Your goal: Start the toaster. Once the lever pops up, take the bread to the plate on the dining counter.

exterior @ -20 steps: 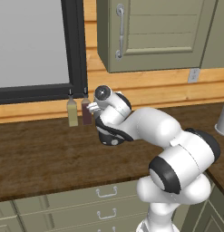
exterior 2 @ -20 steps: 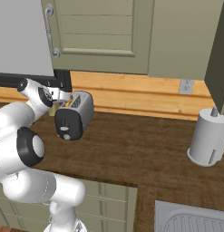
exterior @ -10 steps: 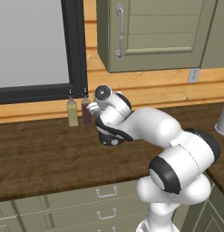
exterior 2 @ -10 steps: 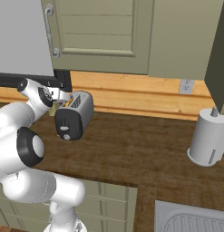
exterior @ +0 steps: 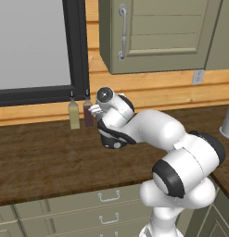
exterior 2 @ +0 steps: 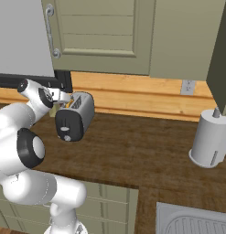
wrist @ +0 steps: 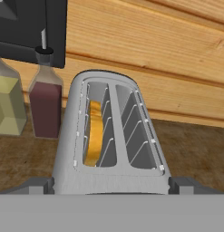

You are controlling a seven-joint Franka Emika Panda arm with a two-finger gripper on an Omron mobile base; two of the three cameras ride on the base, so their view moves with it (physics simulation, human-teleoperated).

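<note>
Robot's tool, spread wide and empty, hovers above the toaster where the bread sits in one slot

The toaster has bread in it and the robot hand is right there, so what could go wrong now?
1. The open gripper sits above the toaster. Pushing down here could shove the toaster instead of working its lever.
2. Two bottles stand just left of the toaster and might get knocked over.
3. The bread sits deep in one slot, with wire guides beside it, so grabbing it may be fiddly.
</note>
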